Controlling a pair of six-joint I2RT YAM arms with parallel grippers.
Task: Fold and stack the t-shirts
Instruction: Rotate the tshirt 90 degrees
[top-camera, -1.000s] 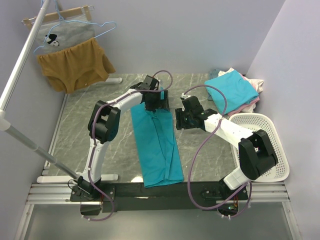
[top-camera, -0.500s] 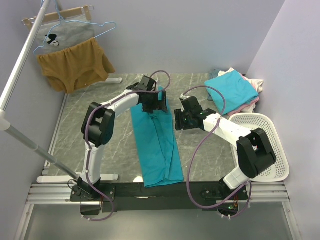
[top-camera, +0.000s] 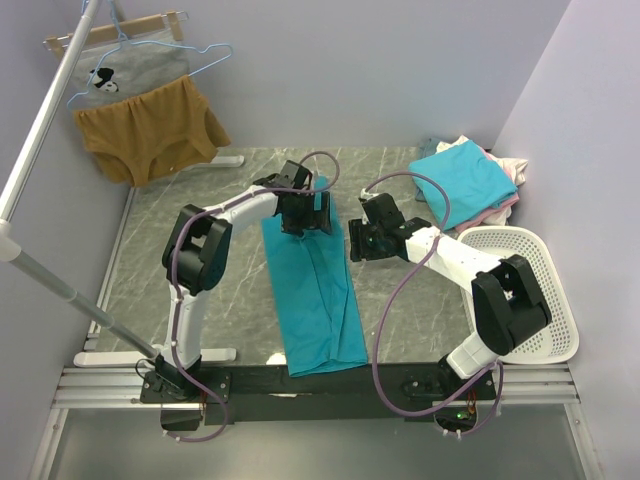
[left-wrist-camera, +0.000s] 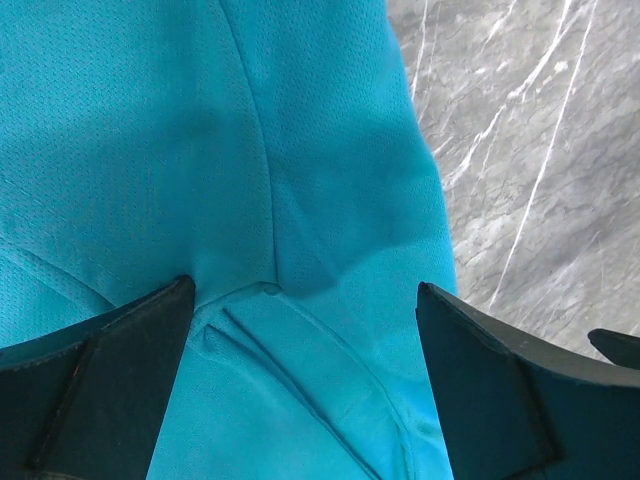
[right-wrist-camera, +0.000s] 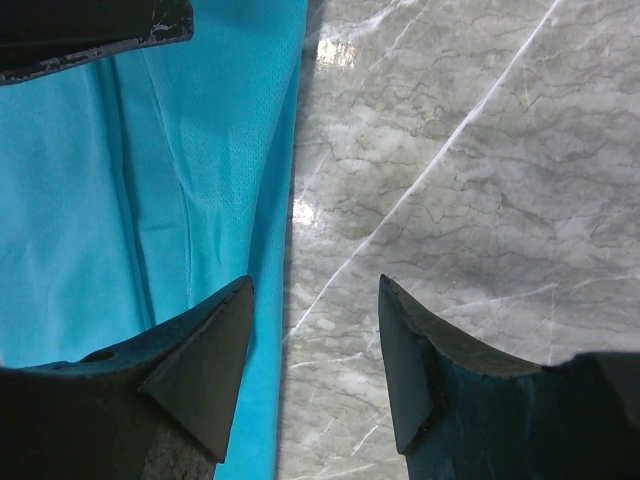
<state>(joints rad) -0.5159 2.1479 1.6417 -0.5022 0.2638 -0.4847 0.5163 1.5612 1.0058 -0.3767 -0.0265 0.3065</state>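
Note:
A teal t-shirt (top-camera: 315, 295) lies folded into a long strip down the middle of the marble table. My left gripper (top-camera: 305, 213) is open over its far end; the left wrist view shows the shirt (left-wrist-camera: 250, 180) spread between the two dark fingers (left-wrist-camera: 110, 380), with a sleeve seam there. My right gripper (top-camera: 362, 240) is open just right of the strip; in the right wrist view the shirt's right edge (right-wrist-camera: 200, 180) lies under the left finger (right-wrist-camera: 205, 365) and bare marble lies between the fingers. A lighter turquoise t-shirt (top-camera: 465, 180) tops a folded pile with pink and white edges at the back right.
A white laundry basket (top-camera: 535, 300) stands at the right edge. A clothes rail (top-camera: 45, 120) at the back left carries a mustard-brown garment (top-camera: 150, 130) and a grey printed garment (top-camera: 125, 75) on hangers. The rail's base feet (top-camera: 150, 355) lie on the table's left side.
My left gripper has shifted slightly nearer and left along the shirt's far end. My right gripper has stayed almost still beside the strip.

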